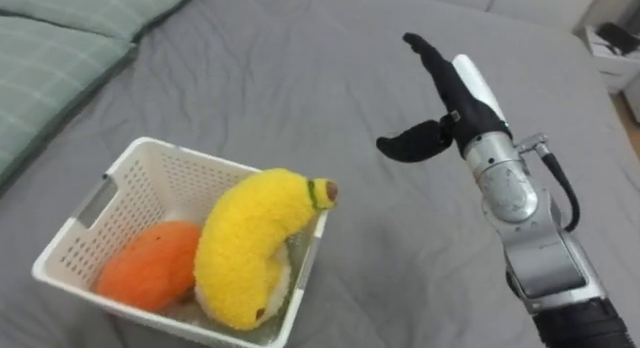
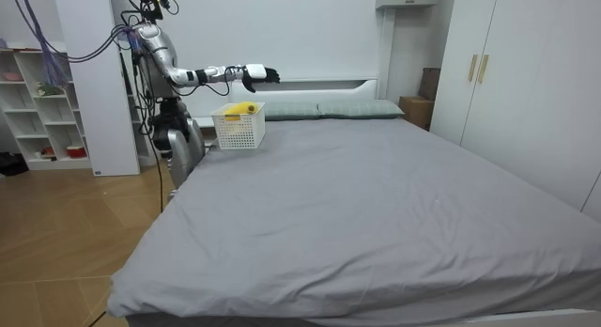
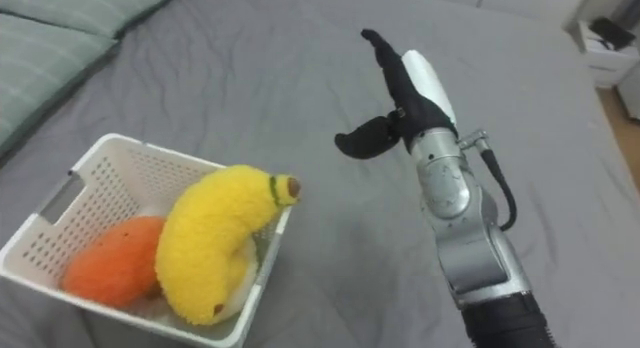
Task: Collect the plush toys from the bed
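White basket at lower left of the frame, standing on the grey bed; yellow plush banana in it, stem end over the basket's right rim; orange plush toy beside it at the left, touching; right robot hand at upper right, over the bed, fingers straight, thumb spread wide, holding nothing; green pillows at upper left.

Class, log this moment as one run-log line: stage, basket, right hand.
stage: toys binned | basket: on grey bed, holds banana plush and orange plush | right hand: open, empty, above bed beside basket
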You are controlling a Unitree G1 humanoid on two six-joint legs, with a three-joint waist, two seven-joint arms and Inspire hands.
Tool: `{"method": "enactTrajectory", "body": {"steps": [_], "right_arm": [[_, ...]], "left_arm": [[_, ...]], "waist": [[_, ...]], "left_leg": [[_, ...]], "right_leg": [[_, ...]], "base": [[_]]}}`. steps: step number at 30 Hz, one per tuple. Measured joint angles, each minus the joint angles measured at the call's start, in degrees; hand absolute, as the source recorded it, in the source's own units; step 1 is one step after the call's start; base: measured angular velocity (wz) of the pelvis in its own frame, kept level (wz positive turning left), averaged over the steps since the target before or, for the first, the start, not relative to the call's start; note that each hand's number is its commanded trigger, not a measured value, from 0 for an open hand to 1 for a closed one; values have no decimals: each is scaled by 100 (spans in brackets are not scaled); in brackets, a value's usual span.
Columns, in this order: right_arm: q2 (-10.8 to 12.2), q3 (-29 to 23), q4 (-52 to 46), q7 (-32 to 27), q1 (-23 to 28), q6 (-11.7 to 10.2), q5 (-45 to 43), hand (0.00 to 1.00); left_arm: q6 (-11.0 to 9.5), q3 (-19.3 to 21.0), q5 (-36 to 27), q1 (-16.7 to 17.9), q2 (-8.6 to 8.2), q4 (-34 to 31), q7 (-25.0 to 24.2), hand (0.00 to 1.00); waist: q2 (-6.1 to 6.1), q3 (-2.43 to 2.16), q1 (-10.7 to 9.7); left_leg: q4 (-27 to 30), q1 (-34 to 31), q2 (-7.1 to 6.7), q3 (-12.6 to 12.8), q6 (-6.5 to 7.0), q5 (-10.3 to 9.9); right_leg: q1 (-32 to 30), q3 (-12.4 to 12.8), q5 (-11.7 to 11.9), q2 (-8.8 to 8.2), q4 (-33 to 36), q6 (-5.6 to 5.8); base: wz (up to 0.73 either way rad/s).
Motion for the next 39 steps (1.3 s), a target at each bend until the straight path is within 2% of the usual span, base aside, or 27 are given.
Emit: {"method": "enactTrajectory", "body": {"steps": [4,7,14,16,20,22,25,29,32,36,38,39], "right_arm": [[-7,-514,-4,-264,107,-17,241,0],[-8,-861,-19,-376,367,-167,788,0],[14,-1259,-13,-601,1255,-232,1372,0],[25,-1347,278,-754,1460,-368,1680,0],[50,-1346,607,-884,1945,-370,2413,0],[143,-1363,1332,-919,2136,-488,2655,0],[367,-1551,2407,-1070,2316,-527,2976,0],[473,-1561,4217,-1268,2361,-755,2997,0],[494,-1565,5267,-1401,2583,-763,3045,0],[485,-1657,6177,-1473,2804,-756,3026,0],[488,-1648,6480,-1395,2814,-687,3023,0],[488,-1614,6648,-1327,2809,-625,3000,0]], "left_arm": [[31,41,-67,243,43,15,5,0],[29,51,-63,321,52,16,64,0],[4,171,-101,518,42,50,180,0],[-13,190,-207,607,41,44,285,0],[-47,166,-304,680,42,28,413,0],[-56,196,-305,720,41,48,437,0],[-170,282,-299,837,12,49,432,0],[-258,281,-307,906,1,71,484,0],[-290,281,-304,955,0,76,485,0],[-280,455,-286,981,-50,102,426,0],[-277,492,-270,1009,-49,102,390,0],[-269,493,-236,1031,-57,101,386,0]], "waist": [[54,6,-386],[59,7,-513],[73,19,-730],[66,16,-803],[69,19,-838],[79,20,-876],[115,7,-914],[142,5,-993],[182,15,-989],[251,-13,-1003],[226,2,-995],[234,-11,-988]], "left_leg": [[-20,33,45,133,-22,-31],[-22,37,88,213,-48,-47],[-12,174,164,406,-103,-95],[11,223,197,469,-132,-121],[14,221,232,558,-180,-168],[24,265,246,570,-167,-159],[21,311,255,564,-175,-160],[11,329,264,550,-194,-172],[0,349,281,557,-215,-184],[4,344,292,554,-260,-210],[-14,402,292,553,-270,-214],[-14,404,293,553,-277,-218]], "right_leg": [[-44,170,3,55,-2,-8],[-71,197,25,99,-4,-41],[-1,365,53,182,-8,-95],[-1,450,62,224,-2,-112],[-28,503,51,251,-21,-142],[14,538,50,273,-52,-153],[61,484,45,274,-73,-165],[88,475,27,288,-82,-178],[95,519,3,319,-73,-192],[94,508,-42,326,-43,-214],[107,494,-78,319,32,-225],[119,501,-85,321,39,-227]], "base": [[-19],[-13],[-16],[-16],[-12],[-4],[0],[0],[-2],[-1],[-2],[-4]]}}
